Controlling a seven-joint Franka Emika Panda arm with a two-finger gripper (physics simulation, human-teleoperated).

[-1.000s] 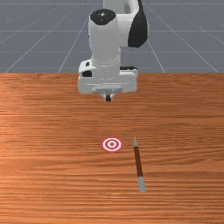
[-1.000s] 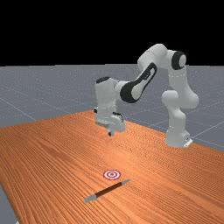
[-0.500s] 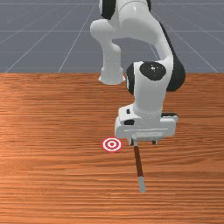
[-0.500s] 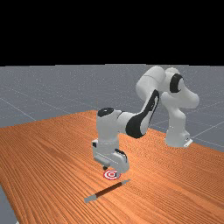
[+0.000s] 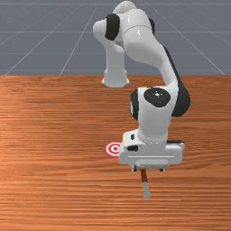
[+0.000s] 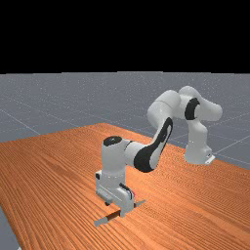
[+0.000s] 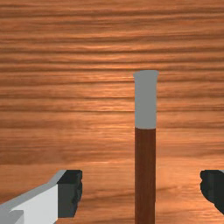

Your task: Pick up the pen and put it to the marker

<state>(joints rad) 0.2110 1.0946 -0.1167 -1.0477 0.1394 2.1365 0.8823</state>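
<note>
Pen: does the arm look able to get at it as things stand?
Probably yes: the gripper is open over the pen, with one finger to each side of it, and I see nothing in the way.

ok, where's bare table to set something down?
Bare table from the target marker to the front view's left edge, and from the hand to its right edge. Crowded where the open hand is over the pen.

Pen (image 7: 145,175): brown barrel, grey ends, one tapering. Lies flat on the tabletop (image 5: 54,180), barrel between the sides of my spread claw (image 5: 148,169), touching neither. Marker (image 5: 111,149): flat, red-and-white rings, near the pen, toward the front view's left, partly hidden.
</note>
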